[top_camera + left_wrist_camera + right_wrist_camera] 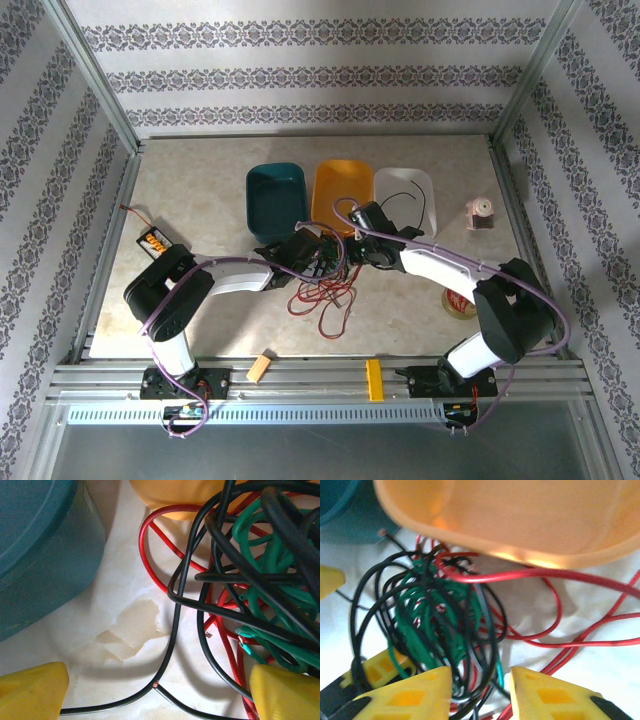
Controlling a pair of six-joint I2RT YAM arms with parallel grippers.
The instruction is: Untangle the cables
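The cables (322, 285) lie on the table just beside the near wall of the orange bin (350, 180), and the black, green and red strands (435, 620) are wound there into one dense knot, with red loops spreading away from the bin. I judge the task is near its beginning: only one black wire (405, 195), in the white bin (425, 215) beside the orange one, looks separated. The left gripper (159, 692) has wide jaws holding nothing, while the right gripper (482, 690) has narrower jaws around some strands, not yet pressing them.
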